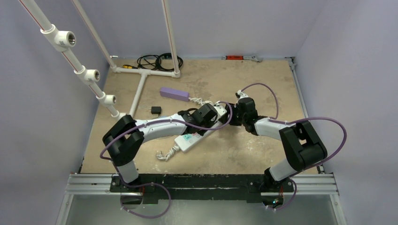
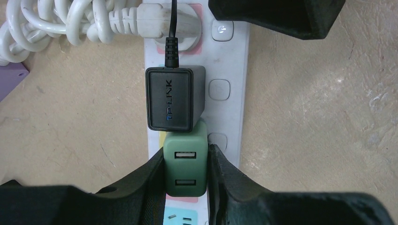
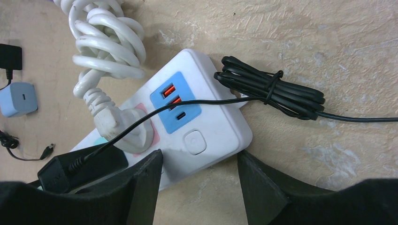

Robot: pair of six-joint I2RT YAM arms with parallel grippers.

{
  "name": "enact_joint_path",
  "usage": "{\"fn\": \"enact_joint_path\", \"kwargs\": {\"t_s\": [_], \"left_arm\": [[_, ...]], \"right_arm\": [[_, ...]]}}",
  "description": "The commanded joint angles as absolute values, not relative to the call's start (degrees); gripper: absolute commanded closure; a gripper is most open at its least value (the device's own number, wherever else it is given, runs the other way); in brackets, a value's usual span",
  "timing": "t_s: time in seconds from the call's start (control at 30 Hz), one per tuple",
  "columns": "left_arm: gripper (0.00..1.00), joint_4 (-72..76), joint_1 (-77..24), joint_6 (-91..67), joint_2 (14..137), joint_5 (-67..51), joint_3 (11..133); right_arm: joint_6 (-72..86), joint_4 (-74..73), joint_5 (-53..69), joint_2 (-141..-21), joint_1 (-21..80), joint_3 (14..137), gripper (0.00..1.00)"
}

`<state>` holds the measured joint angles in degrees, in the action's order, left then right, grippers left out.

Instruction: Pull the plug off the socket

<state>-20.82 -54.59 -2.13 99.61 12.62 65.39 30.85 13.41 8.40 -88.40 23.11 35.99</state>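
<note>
- In the left wrist view we see the left gripper clenched on the green USB charger. Its two fingers press the charger's opposite sides.
- The green USB charger sits plugged into the power strip, with its two USB ports facing the camera.
- Just beyond it, a black TP-LINK adapter fills the next outlet, its near edge meeting the charger's.
- The adapter's thin black cord runs over a white plug seated in the pink-faced outlet.
- The white plug's coiled white cord lies bunched beside the strip.
- From above, the power strip lies diagonally at mid table between the two arms, with a purple box near its far end.
- The right gripper is at the strip's end, just past the blue USB panel.
- Its fingers are spread, both on the near side of the strip, by its end corner. They do not squeeze it.
- A bundled black cable lies against that end.
- A pale-blue charger lies loose on the table, well apart from the strip.
</note>
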Motion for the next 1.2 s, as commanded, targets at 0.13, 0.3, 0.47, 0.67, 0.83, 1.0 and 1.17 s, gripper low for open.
{"fn": "enact_joint_path", "kwargs": {"t_s": [0.13, 0.3, 0.47, 0.67, 0.83, 1.0, 1.17], "left_arm": [[1.00, -22.92, -54.84, -1.63, 102.02, 10.50, 64.48], [1.00, -23.72, -53.38, -1.88, 102.56, 5.38, 65.33], [1.00, -24.02, -49.36, -2.97, 103.07, -2.74, 66.23], [1.00, -24.69, -44.89, -4.54, 104.14, -9.11, 67.14], [1.00, -24.44, -43.92, -4.76, 103.80, -10.83, 67.06], [1.00, -24.40, -43.83, -4.82, 104.08, -10.62, 66.94], [1.00, -23.80, -44.56, -5.11, 103.40, -5.11, 66.12]], "right_arm": [[30.15, 12.74, 7.47, -89.39, 22.97, 36.50, 0.38], [30.15, 12.74, 7.47, -89.39, 22.95, 36.55, 0.38], [30.15, 12.74, 7.47, -89.48, 22.97, 36.53, 0.38], [30.06, 12.76, 7.65, -89.82, 23.00, 36.69, 0.38], [30.06, 12.77, 7.73, -89.91, 22.97, 36.76, 0.38], [29.98, 12.66, 7.82, -90.13, 22.88, 36.84, 0.38], [29.97, 12.67, 7.77, -90.19, 22.94, 36.83, 0.38]]}}
